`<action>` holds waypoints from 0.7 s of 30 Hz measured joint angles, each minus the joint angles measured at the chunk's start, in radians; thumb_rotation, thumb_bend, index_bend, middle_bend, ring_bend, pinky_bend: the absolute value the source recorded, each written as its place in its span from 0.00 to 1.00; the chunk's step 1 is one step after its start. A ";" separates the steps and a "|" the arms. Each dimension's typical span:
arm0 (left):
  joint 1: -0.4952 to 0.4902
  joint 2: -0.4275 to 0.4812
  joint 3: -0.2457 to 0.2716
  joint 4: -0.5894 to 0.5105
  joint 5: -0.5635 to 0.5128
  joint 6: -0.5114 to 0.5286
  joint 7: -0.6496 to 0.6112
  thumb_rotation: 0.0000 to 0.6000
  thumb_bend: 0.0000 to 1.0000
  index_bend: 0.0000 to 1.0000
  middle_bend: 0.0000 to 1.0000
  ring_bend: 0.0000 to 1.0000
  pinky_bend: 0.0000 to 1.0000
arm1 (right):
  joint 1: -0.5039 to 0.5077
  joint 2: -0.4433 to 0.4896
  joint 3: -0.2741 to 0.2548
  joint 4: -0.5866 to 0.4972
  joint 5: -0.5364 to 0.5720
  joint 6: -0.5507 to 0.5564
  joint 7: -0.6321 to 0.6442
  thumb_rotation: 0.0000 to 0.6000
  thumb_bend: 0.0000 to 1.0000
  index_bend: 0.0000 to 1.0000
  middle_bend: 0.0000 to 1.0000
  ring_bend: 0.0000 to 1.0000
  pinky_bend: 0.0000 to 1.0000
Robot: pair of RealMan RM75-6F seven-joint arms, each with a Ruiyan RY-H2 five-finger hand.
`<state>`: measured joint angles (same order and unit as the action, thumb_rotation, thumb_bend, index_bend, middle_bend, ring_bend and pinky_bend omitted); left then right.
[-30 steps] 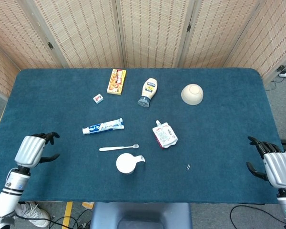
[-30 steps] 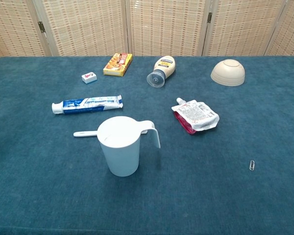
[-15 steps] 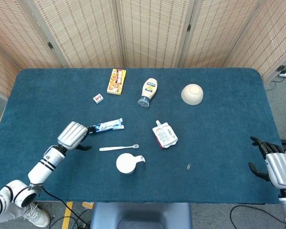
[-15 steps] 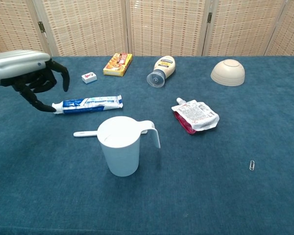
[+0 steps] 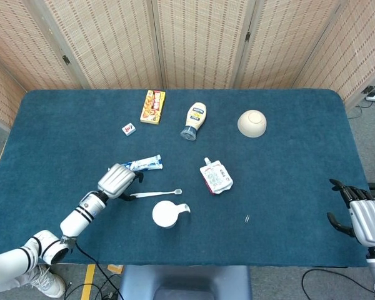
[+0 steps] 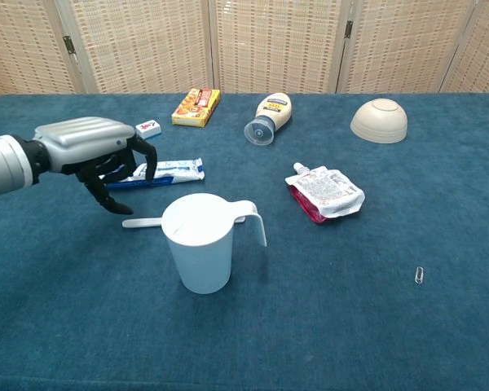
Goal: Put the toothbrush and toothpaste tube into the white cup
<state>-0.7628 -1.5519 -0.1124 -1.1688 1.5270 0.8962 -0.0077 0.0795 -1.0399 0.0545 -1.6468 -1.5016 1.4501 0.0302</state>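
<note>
Toothpaste tube (image 5: 143, 164) is lying half-hidden under the left hand (image 5: 117, 180), whose empty, spread fingers are hanging over it beside the toothbrush (image 5: 156, 194). Right hand (image 5: 361, 214) is sitting empty with fingers apart at the table (image 5: 287, 137) edge.

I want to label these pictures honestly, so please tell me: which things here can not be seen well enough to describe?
- Toothpaste tube: its cap end is hidden by the left hand in both views; contact cannot be told.
- Toothbrush: in the chest view the white cup covers its middle.
- Right hand: cut by the head view's right edge, absent from the chest view.
- Paper clip: too small for detail.
</note>
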 measured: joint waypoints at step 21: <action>-0.074 -0.119 -0.011 0.065 -0.072 -0.049 0.055 1.00 0.19 0.48 0.92 0.88 0.87 | -0.012 -0.005 0.001 0.024 0.020 0.004 0.009 1.00 0.23 0.15 0.31 0.26 0.29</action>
<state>-0.8366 -1.6710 -0.1231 -1.1033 1.4554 0.8469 0.0473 0.0677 -1.0446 0.0551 -1.6231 -1.4821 1.4537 0.0389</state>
